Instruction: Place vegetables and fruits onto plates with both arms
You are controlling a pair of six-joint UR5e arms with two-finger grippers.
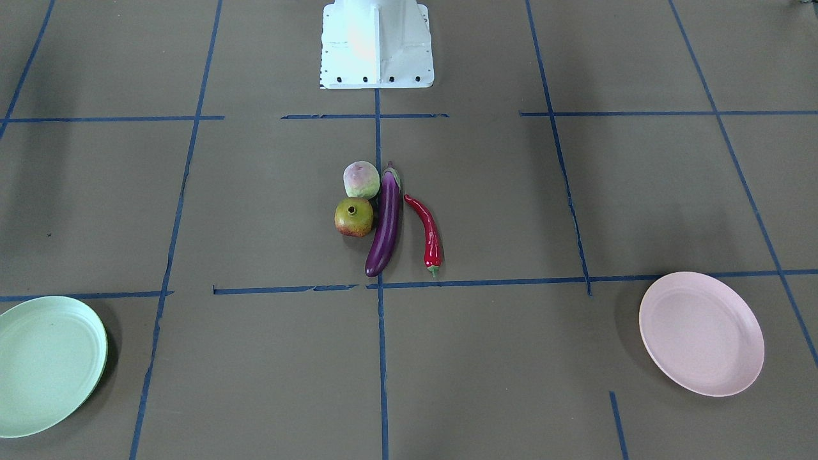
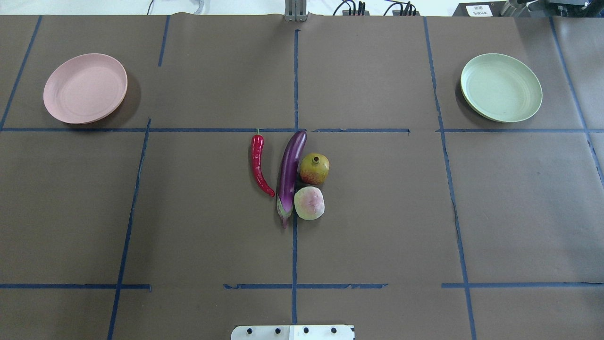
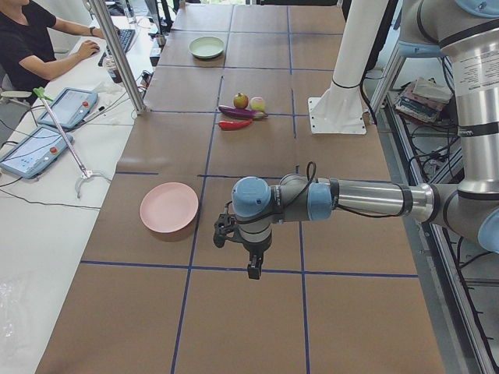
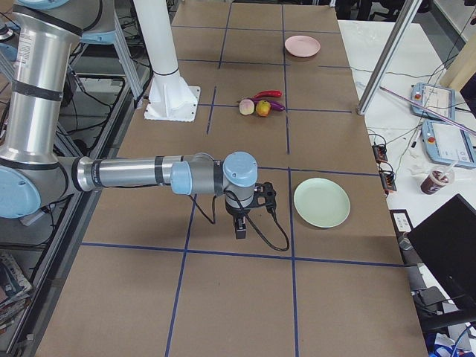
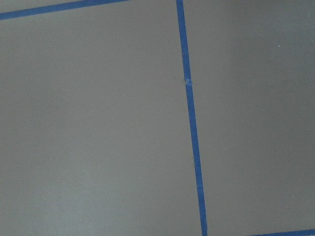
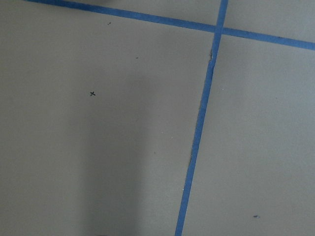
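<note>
Purple eggplant (image 2: 290,172): laid lengthwise at the middle of the counter (image 2: 188,226), well apart from every edge, with its cap turned toward the robot-side edge.
Red chili pepper (image 2: 257,163): laid just beside the eggplant on the robot's left, with its stem pointed at the far edge.
Yellow-green and red fruit (image 2: 314,168): set against the eggplant's right flank, with its dark crown turned upward.
Pale green fruit (image 2: 309,203): set against the eggplant near its cap, just beside the other fruit and nearer the robot-side edge.
Pink plate (image 2: 85,88): placed near the far left corner.
Green plate (image 2: 501,87): placed near the far right corner.
Left gripper (image 3: 253,269): held above the counter toward the left end, pointing down, near the pink plate. How far the jaws stand open cannot be told. All four pieces of produce lie well apart from it.
Right gripper (image 4: 240,227): held above the counter toward the right end, pointing down, near the green plate. The jaw opening cannot be told. The produce lies well apart from it.
Wrist views: only brown counter paper and blue tape (image 5: 192,123) are shown.
</note>
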